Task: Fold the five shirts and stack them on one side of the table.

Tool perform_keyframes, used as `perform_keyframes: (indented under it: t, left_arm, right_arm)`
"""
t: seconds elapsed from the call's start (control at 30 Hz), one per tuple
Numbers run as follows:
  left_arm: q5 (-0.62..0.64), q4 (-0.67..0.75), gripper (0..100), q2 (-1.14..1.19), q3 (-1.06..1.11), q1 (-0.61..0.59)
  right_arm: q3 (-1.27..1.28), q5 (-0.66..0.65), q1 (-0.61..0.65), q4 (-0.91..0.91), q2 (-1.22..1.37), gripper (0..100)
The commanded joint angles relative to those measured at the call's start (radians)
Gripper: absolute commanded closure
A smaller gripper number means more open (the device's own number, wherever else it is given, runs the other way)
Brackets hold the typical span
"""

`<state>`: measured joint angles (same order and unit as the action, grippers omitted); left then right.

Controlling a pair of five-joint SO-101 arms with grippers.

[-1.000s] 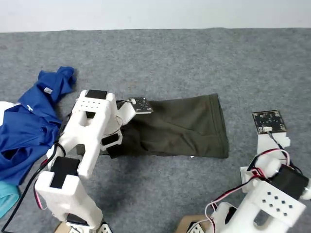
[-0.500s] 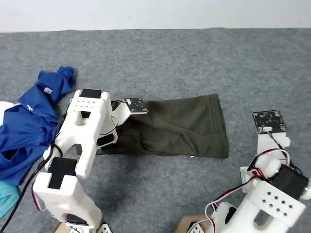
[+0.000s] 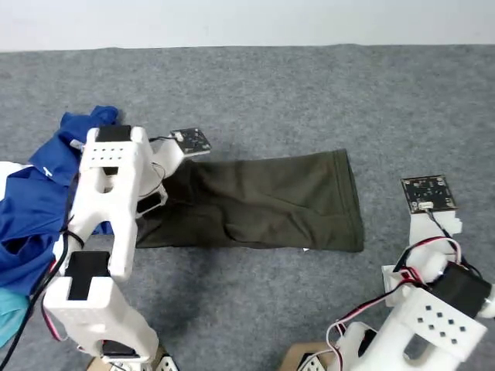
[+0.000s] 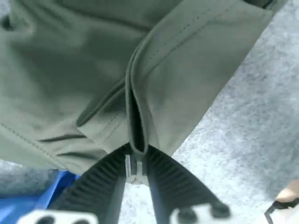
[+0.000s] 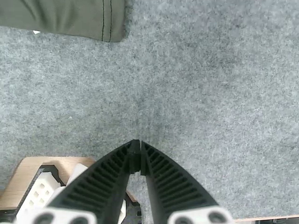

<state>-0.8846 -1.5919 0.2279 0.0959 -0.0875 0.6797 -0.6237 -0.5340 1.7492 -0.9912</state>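
A dark olive shirt (image 3: 263, 205) lies folded lengthwise across the middle of the grey table. My left gripper (image 4: 136, 156) is shut on a fold of the olive shirt (image 4: 140, 70) at its left end, near the blue pile. A crumpled blue shirt (image 3: 46, 197) lies at the left edge, with a bit of teal cloth (image 3: 9, 313) and white cloth (image 3: 6, 171) beside it. My right gripper (image 5: 136, 150) is shut on nothing, over bare carpet at the near right, with the olive shirt's hem corner (image 5: 70, 18) farther off.
The grey carpet (image 3: 309, 100) covers the table, with open room behind and to the right of the olive shirt. The right arm's base (image 3: 418, 325) stands at the near right and the left arm (image 3: 100, 232) rises at the near left.
My left arm has moved left and back, dragging the olive shirt's left end with it and stretching the shirt out. The right arm has stayed still.
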Motion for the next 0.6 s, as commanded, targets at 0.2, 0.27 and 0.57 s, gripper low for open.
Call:
perform_keyframes:
  t: [0.2, 0.27, 0.57]
  left_arm:
    - [-0.003, 0.110, 97, -0.002, -0.039, -0.012]
    - [-0.003, 0.138, 97, 0.029, -0.044, -0.012]
    - [-0.003, 0.150, 96, 0.080, -0.045, -0.014]
  right_arm:
    - [-0.009, -0.008, -0.004, 0.025, -0.010, 99.0]
    - [-0.009, -0.008, -0.004, 0.024, -0.010, 99.0]
    - [-0.009, -0.008, -0.004, 0.024, -0.010, 99.0]
